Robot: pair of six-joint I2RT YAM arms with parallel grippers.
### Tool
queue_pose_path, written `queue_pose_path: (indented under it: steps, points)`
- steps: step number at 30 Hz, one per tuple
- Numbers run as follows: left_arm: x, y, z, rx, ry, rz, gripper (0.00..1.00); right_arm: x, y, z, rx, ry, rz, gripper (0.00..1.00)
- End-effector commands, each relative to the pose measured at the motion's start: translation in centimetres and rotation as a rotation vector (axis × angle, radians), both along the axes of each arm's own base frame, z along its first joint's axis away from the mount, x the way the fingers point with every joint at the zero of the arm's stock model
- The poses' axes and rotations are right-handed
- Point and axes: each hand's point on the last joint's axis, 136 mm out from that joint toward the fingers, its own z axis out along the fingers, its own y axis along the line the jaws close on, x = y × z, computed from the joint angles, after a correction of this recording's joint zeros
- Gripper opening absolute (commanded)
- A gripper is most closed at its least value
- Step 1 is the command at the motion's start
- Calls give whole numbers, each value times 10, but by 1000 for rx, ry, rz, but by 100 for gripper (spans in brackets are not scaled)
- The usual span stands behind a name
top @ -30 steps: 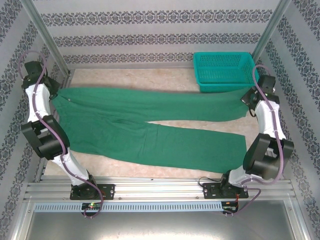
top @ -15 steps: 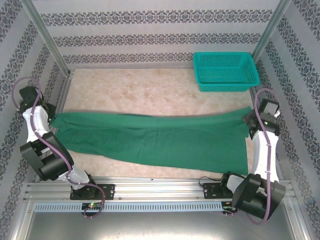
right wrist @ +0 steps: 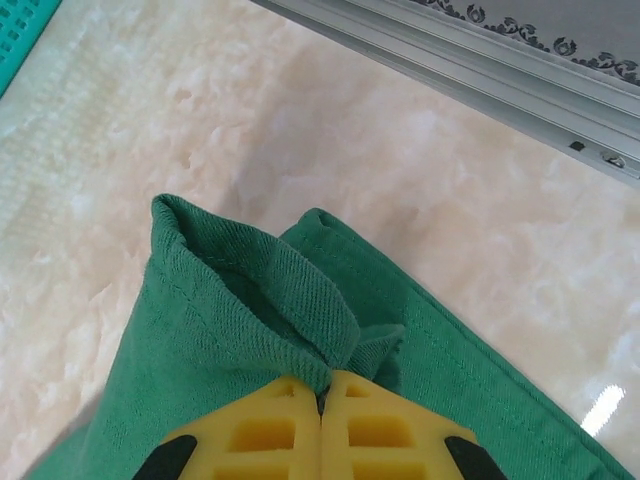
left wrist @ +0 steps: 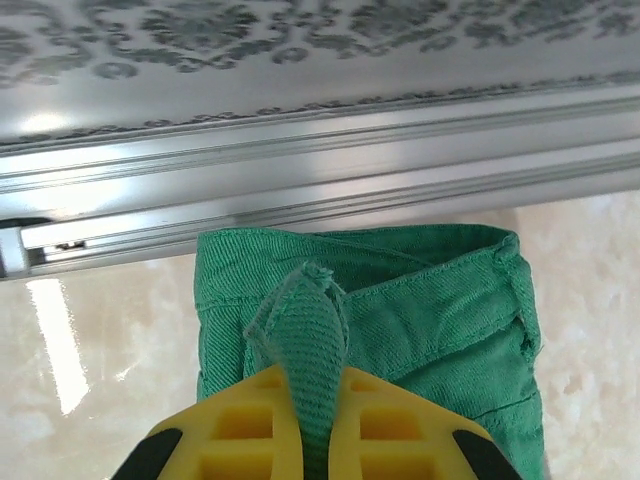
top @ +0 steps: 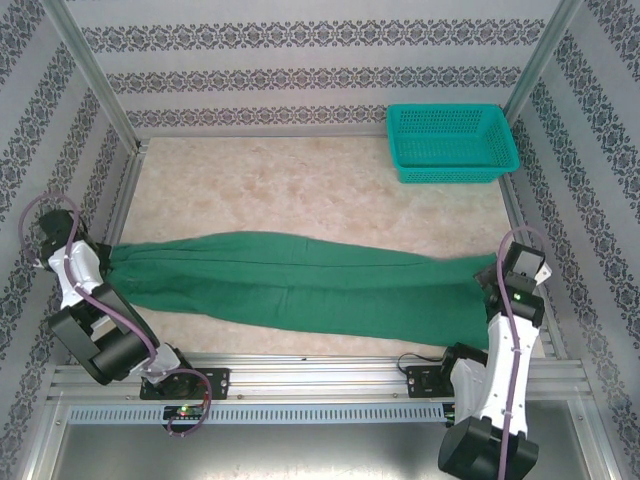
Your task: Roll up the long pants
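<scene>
Stretching along the near edge, long pants (top: 300, 285), ends clamped in left hand (left wrist: 318, 400) and right hand (right wrist: 322, 400), open table (top: 300, 185) beyond.

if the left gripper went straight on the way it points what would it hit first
Past the pants pinched in it, the left gripper points at the part of them lying on the table; it would likely hit that first, though depth is hard to judge.

Hem of the long pants (right wrist: 240, 300) pinched by the right gripper (right wrist: 321, 395)

The yellow fingers (right wrist: 268, 430) are pressed together on a bunched fold of green cloth. The fabric is spread over the pale marbled table (right wrist: 350, 130), with a metal rail (right wrist: 480, 60) seen beyond and a teal basket (right wrist: 18, 25) at the upper left corner.
</scene>
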Motion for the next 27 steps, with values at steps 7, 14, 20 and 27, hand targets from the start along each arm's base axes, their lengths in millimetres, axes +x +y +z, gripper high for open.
queue_pose_path:
  steps: [7,14,20,27]
  points:
    - [-49,27,6,10,-37,228,0,-33,-19,4,-68,20,-192,0]
    - [-58,26,-17,-66,-80,296,0,-51,-28,-11,-40,47,-321,0]
    - [-61,29,-16,-98,-132,316,47,-57,-27,-11,-12,39,-354,49]
    - [-46,32,13,-79,-257,314,62,-38,-32,28,-41,-51,-310,95]
